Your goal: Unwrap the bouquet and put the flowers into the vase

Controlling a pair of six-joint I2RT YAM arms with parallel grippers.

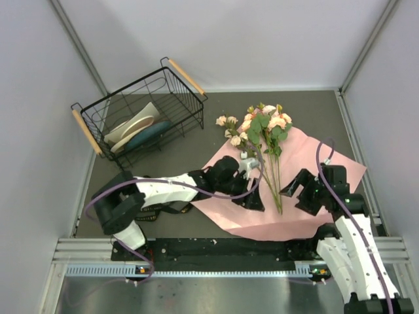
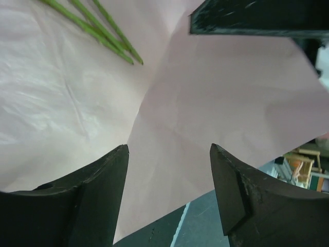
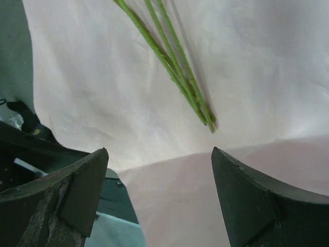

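Left claw [image 2: 169, 154] and right claw [image 3: 159, 154] both hang spread and empty over the flattened pink paper [image 1: 327, 171], either side of the stems. Unwrapping looks done: the roses [image 1: 265, 124] lie loose on the sheet. Putting them in the vase is left, but I can't make the vase out. There is bare table [image 1: 196, 142] toward the wire basket [image 1: 186, 76], and walls stand close on the sides.

Overhead, wrist close-ups sharing the flowers [image 1: 264, 134]

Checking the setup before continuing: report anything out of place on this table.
No vase shows in any view. The roses lie loose on the unfolded pink paper; the wire basket holds plates.
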